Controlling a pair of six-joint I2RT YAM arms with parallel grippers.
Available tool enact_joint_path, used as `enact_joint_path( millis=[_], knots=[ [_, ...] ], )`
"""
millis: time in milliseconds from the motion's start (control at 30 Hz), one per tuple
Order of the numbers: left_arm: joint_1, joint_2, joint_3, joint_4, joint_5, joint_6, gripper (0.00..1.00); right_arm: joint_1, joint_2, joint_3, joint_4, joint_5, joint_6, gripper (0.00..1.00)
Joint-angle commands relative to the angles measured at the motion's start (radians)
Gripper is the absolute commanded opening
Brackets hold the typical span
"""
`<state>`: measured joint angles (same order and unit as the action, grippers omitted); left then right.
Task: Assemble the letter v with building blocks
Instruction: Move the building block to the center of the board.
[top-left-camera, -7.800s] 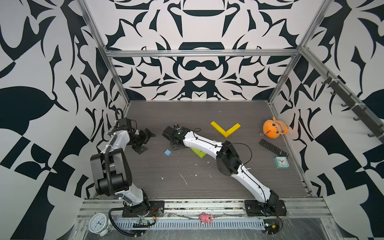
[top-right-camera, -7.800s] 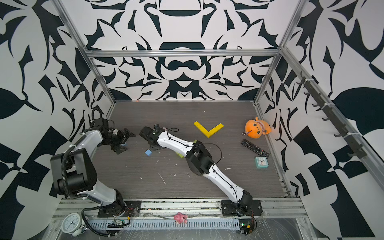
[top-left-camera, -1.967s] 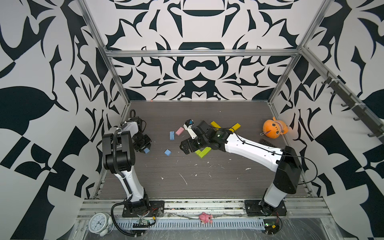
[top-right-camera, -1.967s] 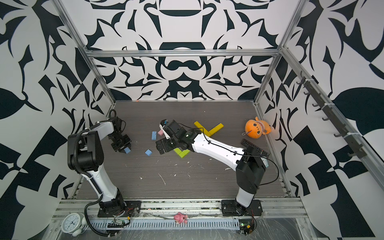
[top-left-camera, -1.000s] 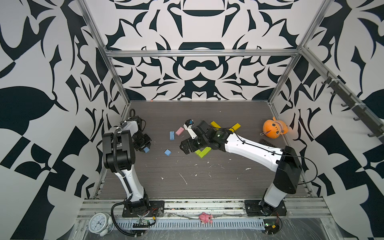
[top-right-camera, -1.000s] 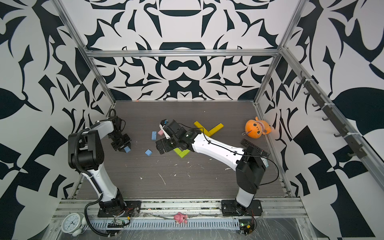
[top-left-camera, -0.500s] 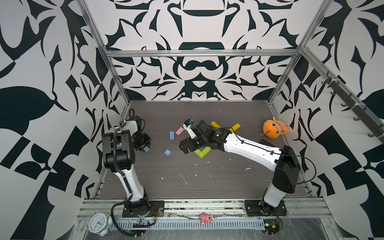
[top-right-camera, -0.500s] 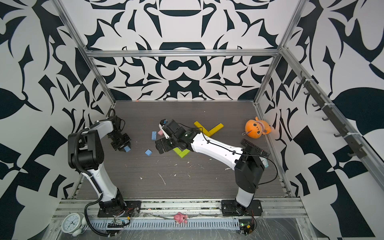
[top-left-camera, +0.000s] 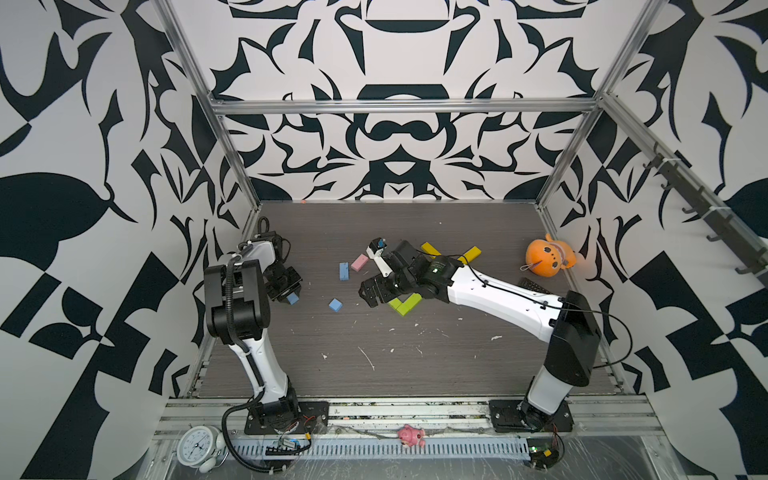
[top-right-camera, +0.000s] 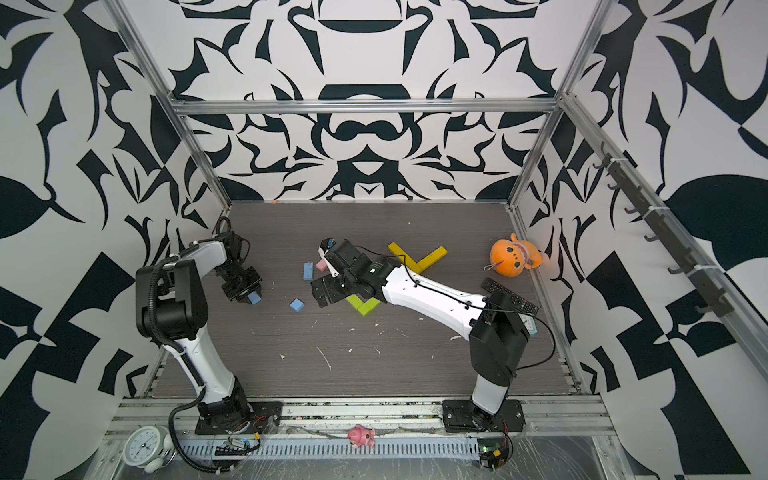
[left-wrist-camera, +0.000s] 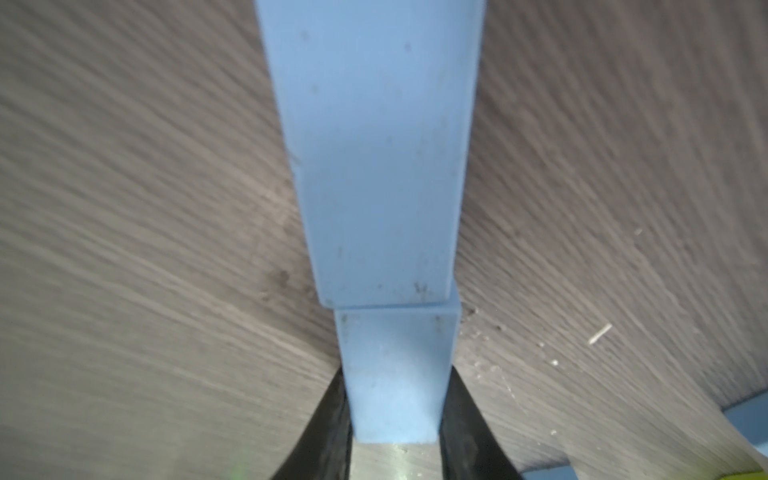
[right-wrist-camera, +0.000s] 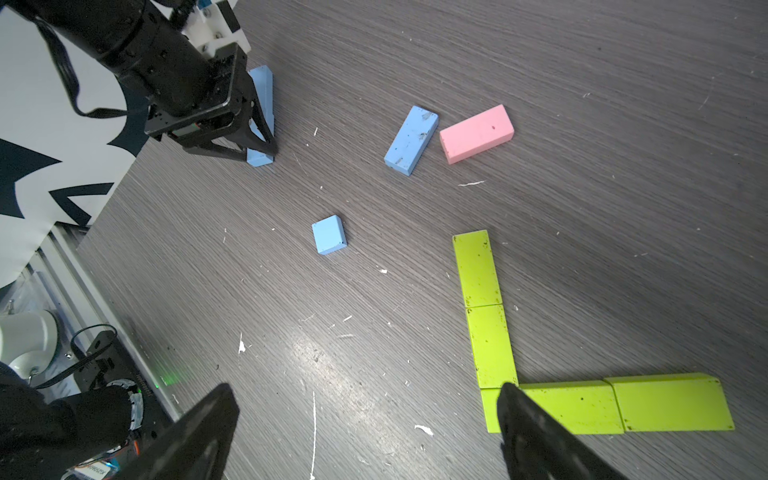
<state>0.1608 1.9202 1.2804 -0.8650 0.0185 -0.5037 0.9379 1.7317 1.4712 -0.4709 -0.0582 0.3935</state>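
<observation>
Because the right arm reaches across the middle of the table (top-left-camera: 415, 374), it covers part of the yellow blocks (top-right-camera: 415, 259) and part of the lime green blocks (top-left-camera: 405, 305) in both top views. The yellow ones make a V near the back. The green ones (right-wrist-camera: 486, 307) make a corner shape, and one black finger (right-wrist-camera: 536, 436) hides a bit of that corner in the right wrist view. In the left wrist view the far end of a second blue block, up against the held one, is cut off.

The left arm is folded up by the left wall and points down. The left gripper (top-left-camera: 286, 291) is squeezed tight on one end of the held blue block, low at the table. I cannot tell if the block touches the wood.

The right arm stretches from the front right corner toward the middle. The right gripper (right-wrist-camera: 365, 432) is spread wide with nothing between its fingers.

A small blue block (top-left-camera: 335, 305) lies between the two grippers. A loose long blue block (right-wrist-camera: 411, 139) lies just beside the pink block (right-wrist-camera: 476, 133). An orange plush toy (top-left-camera: 544, 261) sits by the right wall, with a black remote (top-right-camera: 509, 297) near it. A little clock (top-right-camera: 530, 326) is half hidden behind the right arm.
</observation>
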Motion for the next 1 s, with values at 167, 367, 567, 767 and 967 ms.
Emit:
enact_joint_path(
  millis=[167, 367, 567, 767, 967],
  knots=[
    [0.017, 0.04, -0.015, -0.003, -0.041, 0.017, 0.37, 0.004, -0.015, 0.029, 0.024, 0.015, 0.011, 0.99],
    [0.022, 0.04, -0.013, 0.001, -0.029, 0.011, 0.37, 0.006, -0.015, 0.027, 0.022, 0.019, 0.011, 0.99],
    [0.031, 0.036, -0.021, 0.008, -0.025, 0.011, 0.37, 0.005, -0.015, 0.029, 0.022, 0.017, 0.012, 0.99],
    [0.032, 0.043, -0.013, 0.014, -0.006, 0.001, 0.38, 0.005, -0.018, 0.029, 0.021, 0.017, 0.011, 0.99],
    [0.032, 0.031, -0.013, 0.02, 0.011, -0.008, 0.45, 0.004, -0.017, 0.035, 0.018, 0.017, 0.01, 0.99]
  ],
)
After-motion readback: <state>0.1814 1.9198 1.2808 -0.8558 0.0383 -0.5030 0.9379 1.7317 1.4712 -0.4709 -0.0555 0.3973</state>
